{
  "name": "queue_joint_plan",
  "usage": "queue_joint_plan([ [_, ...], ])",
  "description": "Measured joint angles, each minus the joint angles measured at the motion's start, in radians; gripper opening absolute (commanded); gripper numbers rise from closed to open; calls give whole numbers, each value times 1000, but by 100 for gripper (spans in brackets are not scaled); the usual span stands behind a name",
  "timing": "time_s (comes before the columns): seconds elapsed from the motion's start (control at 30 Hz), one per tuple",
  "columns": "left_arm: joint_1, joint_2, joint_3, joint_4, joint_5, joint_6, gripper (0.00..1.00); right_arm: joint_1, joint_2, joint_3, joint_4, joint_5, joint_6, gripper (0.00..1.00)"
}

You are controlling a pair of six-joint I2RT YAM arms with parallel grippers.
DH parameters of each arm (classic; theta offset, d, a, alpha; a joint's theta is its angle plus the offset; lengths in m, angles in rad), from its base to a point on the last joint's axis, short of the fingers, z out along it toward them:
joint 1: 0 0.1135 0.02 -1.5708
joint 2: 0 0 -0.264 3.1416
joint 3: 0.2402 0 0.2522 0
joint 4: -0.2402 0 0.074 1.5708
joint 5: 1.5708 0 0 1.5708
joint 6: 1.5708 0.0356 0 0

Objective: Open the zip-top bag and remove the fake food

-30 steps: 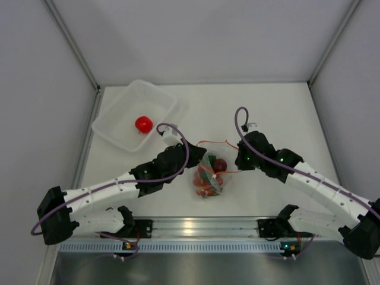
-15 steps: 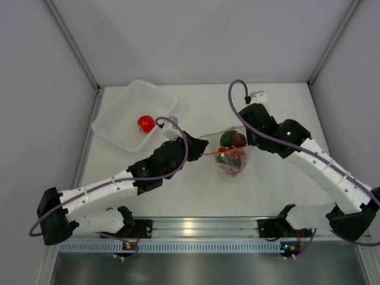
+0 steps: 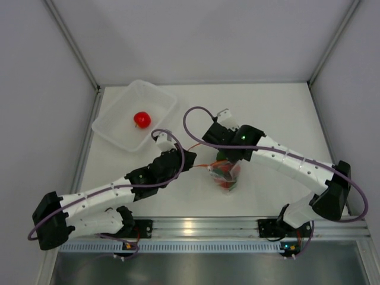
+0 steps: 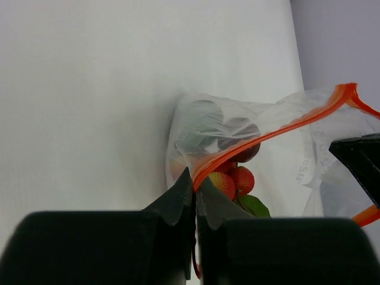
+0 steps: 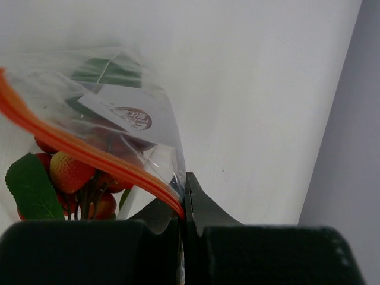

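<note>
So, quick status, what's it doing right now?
Right gripper shut on the zip strip, left gripper just opening on it. The bag hangs between them, food inside. One tomato in the tub. Nothing in the way.

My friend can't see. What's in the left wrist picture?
The left pincer is just opening on the orange zip strip of a clear zip-top bag. Inside are red toy berries, a green leaf and a dark ball.
</note>
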Motion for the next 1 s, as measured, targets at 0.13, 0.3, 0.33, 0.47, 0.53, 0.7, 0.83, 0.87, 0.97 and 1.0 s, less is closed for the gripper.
queue_joint_plan([
  [0.13,3,-65,24,-55,-15,47,98,39,16,31,-2,0,14,0],
  [0.3,6,-73,142,-149,-4,87,98,72,37,67,-1,5,43,0],
  [0.33,6,-76,161,-162,0,92,98,77,42,71,-1,8,49,0],
  [0.47,6,-144,186,-182,16,71,85,91,50,75,5,19,77,0],
  [0.53,6,-204,181,-177,30,43,50,97,45,74,25,15,90,0],
  [0.7,7,-249,175,-132,69,-31,31,117,-19,9,127,-10,120,0],
  [0.83,6,-149,192,-121,129,-64,12,136,-55,-21,175,-18,146,0],
  [0.87,6,-116,194,-120,140,-71,11,141,-60,-27,190,-18,151,0],
  [0.97,-17,-49,193,-127,137,-78,10,152,-67,-38,208,-10,172,0],
  [1.0,-34,-37,193,-128,124,-77,10,154,-67,-39,210,-5,181,0],
])
